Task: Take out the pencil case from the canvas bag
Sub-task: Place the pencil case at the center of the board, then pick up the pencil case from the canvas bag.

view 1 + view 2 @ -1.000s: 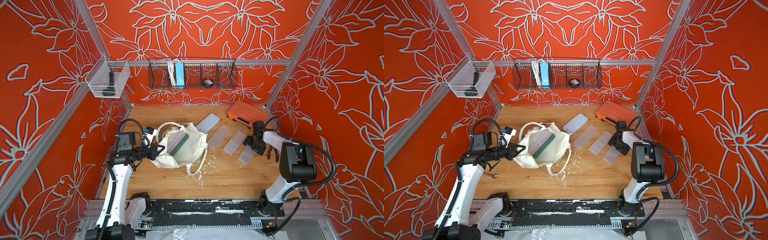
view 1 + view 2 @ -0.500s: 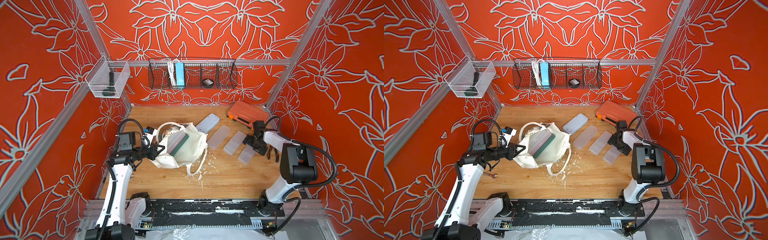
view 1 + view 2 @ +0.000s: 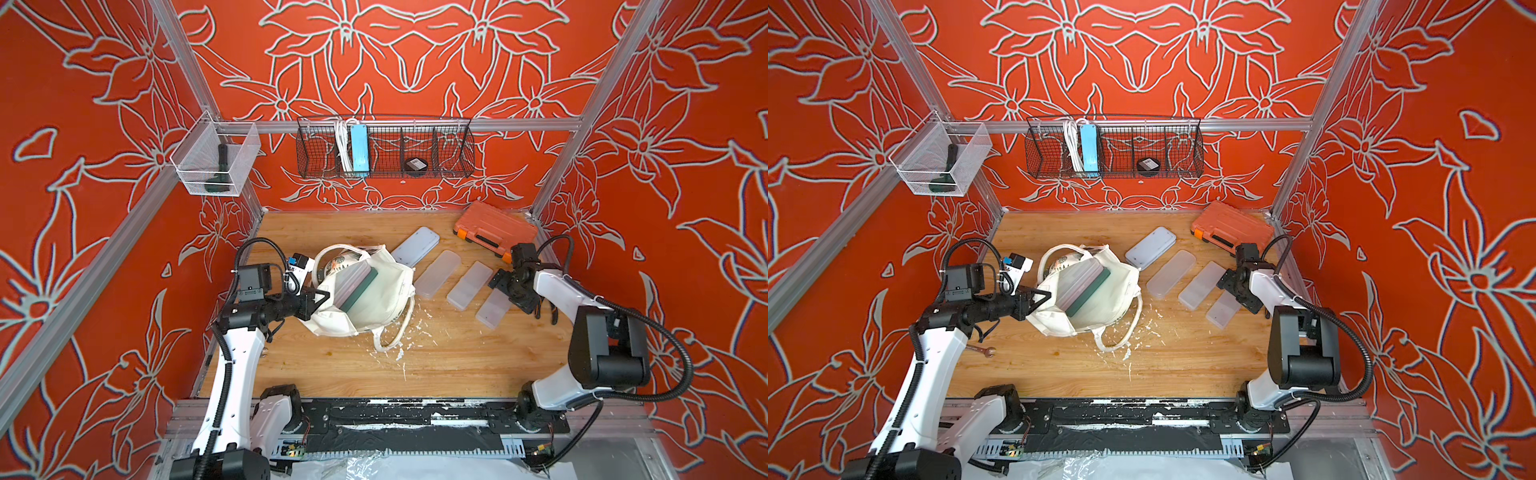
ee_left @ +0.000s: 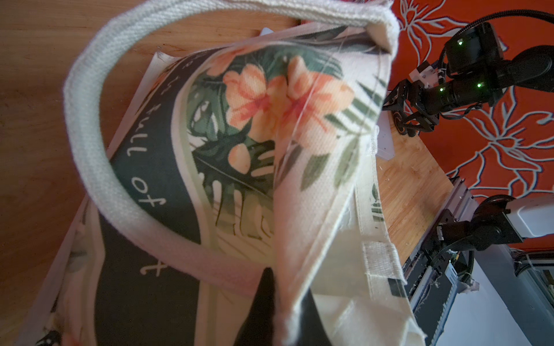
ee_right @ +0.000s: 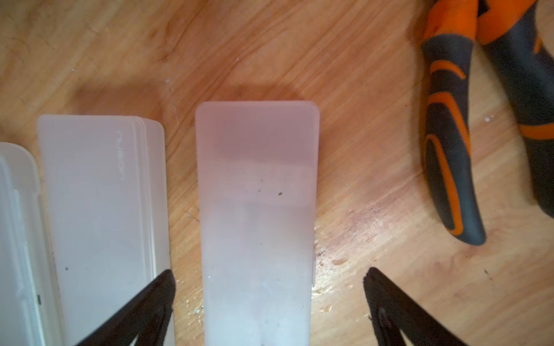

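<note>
- At the left end effector (image 3: pixel 318 298): pinched shut on the rim of the canvas bag (image 3: pixel 382 303), propping its mouth open.
- Just past that grip: a green-edged pencil case (image 3: pixel 353 286), seemingly in the bag's mouth, well apart from the right end effector.
- At the right end effector (image 5: pixel 269 271): spread wide and empty, straddling a frosted case (image 5: pixel 257 179) flat on the counter (image 3: pixel 415 365), not touching it.
- Probable step: set-down finished.
- Next: lift clear, cross to the bag, close on the green-edged case's narrow sides.

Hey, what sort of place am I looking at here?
Likely a robot test cell: left arm and right arm mounted at a small wooden tabletop, boxed in by an aluminium frame with floral walls.
</note>
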